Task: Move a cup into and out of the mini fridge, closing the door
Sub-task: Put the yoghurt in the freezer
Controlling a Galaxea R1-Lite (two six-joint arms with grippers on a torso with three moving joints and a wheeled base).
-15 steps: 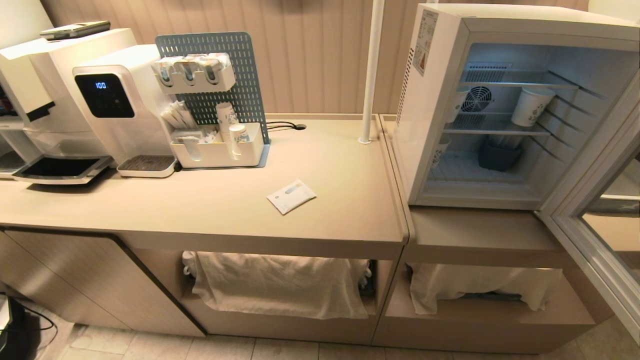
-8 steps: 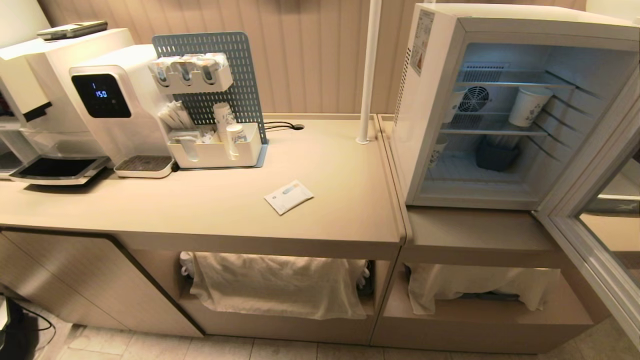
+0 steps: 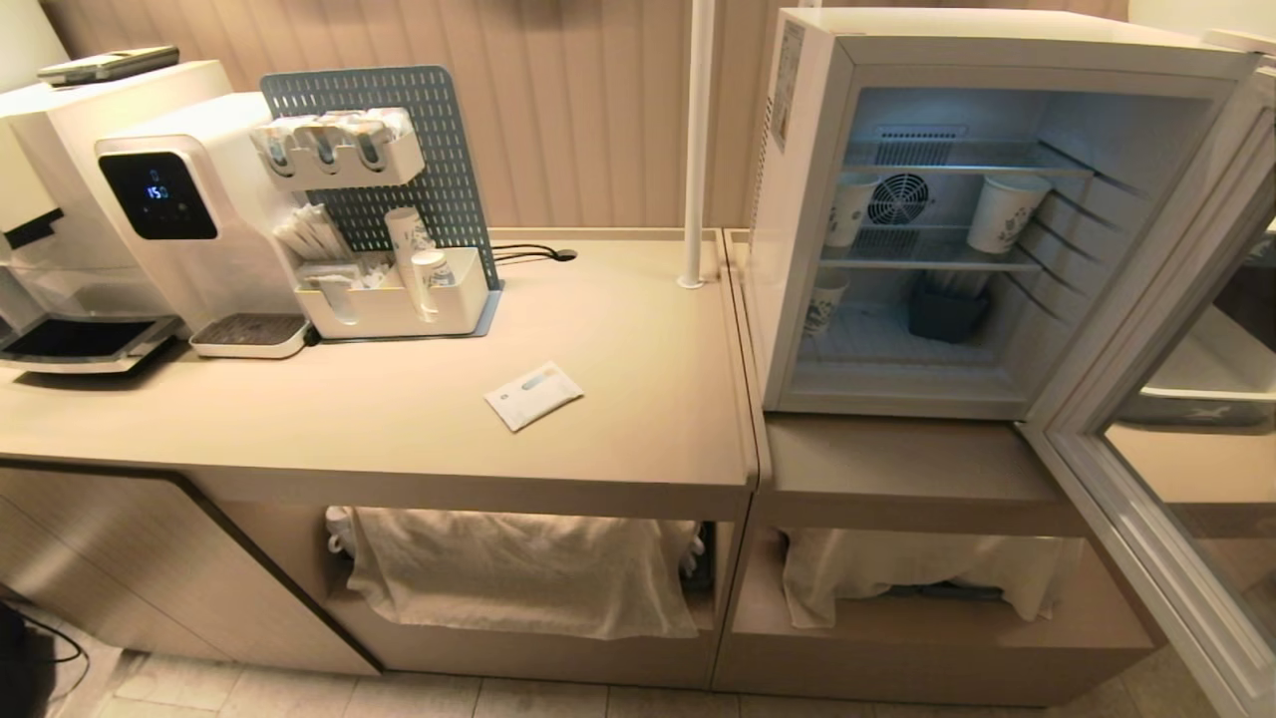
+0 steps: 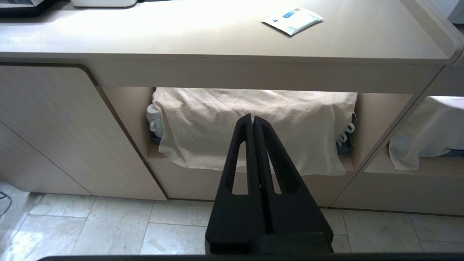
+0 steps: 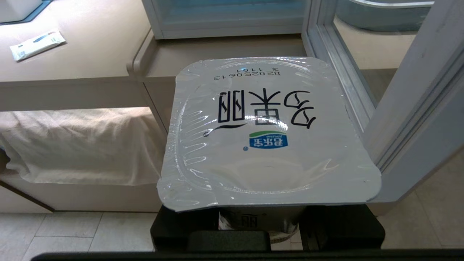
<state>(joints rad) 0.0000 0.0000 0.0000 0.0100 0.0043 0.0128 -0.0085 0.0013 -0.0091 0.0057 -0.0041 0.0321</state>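
The cup (image 5: 268,134), a squat white tub with a flat printed foil lid, sits between the black fingers (image 5: 181,226) of my right gripper (image 5: 261,222), which is shut on its body under the lid. I hold it low in front of the counter, before the mini fridge (image 3: 797,199). The fridge stands on the lower right counter with its door (image 3: 1146,419) swung wide open to the right. In the right wrist view the door (image 5: 409,108) frame is close beside the cup. My left gripper (image 4: 253,119) is shut and empty, facing the cloth-covered shelf. Neither arm appears in the head view.
Inside the fridge are tall paper cups (image 3: 1002,212) on the wire shelf and a dark box (image 3: 947,309) below. A white packet (image 3: 533,395) lies on the counter (image 3: 399,419). A water dispenser (image 3: 169,209), an organiser rack (image 3: 399,289) and a white pole (image 3: 695,140) stand behind.
The whole head picture has shifted to the left, so the camera has moved; the fridge now sits nearer the middle. Nothing on the counter or in the fridge has moved.
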